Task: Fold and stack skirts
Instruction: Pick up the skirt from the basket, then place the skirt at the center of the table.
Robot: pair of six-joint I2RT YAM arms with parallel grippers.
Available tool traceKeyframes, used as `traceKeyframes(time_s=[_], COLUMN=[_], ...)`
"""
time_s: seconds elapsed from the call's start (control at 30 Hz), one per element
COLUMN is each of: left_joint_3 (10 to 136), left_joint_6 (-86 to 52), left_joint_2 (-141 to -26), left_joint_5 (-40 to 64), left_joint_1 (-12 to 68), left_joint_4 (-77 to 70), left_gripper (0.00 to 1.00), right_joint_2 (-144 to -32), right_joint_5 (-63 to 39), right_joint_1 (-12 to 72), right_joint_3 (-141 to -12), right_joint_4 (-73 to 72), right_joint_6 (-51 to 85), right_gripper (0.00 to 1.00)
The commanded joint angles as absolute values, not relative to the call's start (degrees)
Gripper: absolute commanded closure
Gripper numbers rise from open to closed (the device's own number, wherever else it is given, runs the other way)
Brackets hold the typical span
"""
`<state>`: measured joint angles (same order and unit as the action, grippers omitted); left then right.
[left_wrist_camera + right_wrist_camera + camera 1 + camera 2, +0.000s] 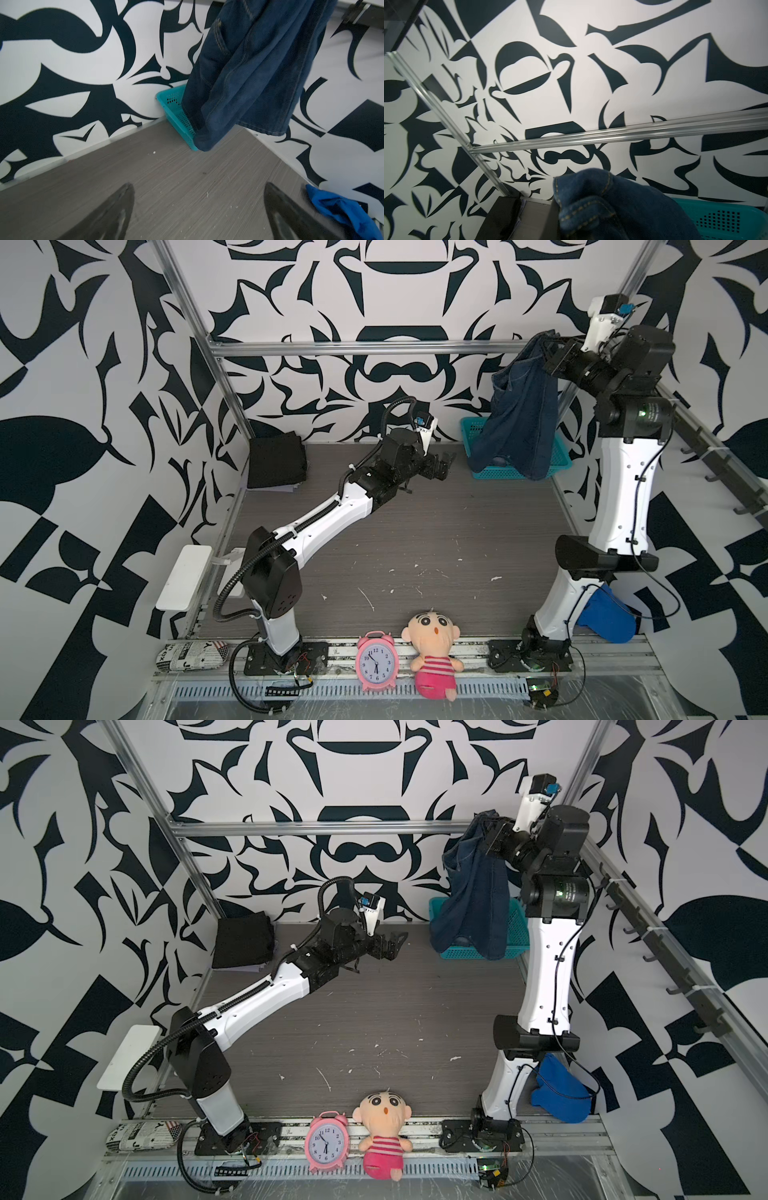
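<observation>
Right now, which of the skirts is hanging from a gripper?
The dark blue denim skirt: it hangs from the shut right gripper by the teal basket, while the black skirt lies folded at the far left corner of the table.

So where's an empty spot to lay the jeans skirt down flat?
The big bare middle of the table, between the left arm and right arm, beyond the clock and doll, is free. Crowded: the far corners, holding the black skirt and the basket under the dangling denim skirt; the blue cloth sits by the right arm.
</observation>
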<state>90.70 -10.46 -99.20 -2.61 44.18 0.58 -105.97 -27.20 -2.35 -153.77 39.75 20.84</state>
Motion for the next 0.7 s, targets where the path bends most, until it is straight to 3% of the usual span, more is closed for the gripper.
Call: traceKeyframes(time_s=[0.0,0.2,0.4,0.67], left_joint_3=[86.81,81.64,78.11,75.77], left_joint_6=[-9.24,-6.08,-4.99,-1.07], left_joint_2=[-91.67,-86.26,-85.96,-83.96], left_joint_5=[-5.13,-9.75,-11.52,-20.46], left_joint_1=[44.3,44.3,44.3,44.13], left_joint_4=[-4.46,-7.0,-11.02,-7.59], left_gripper=[0.01,0.0,0.01,0.0], right_joint_2=[-98.33,-86.28,-77.5,-89.1], right_joint_5=[-28.7,-28.85,-33.59,-36.15], right_joint_1=[0.91,2.96,7.43,18.1], right_joint_3=[-151.33,-137.16,-114.61,-106.46], right_joint_4=[32.81,26.77,13.93,9.3], right_joint_6=[18.64,20.16,24.25,23.28], right_gripper=[1.0,1.0,1.0,1.0])
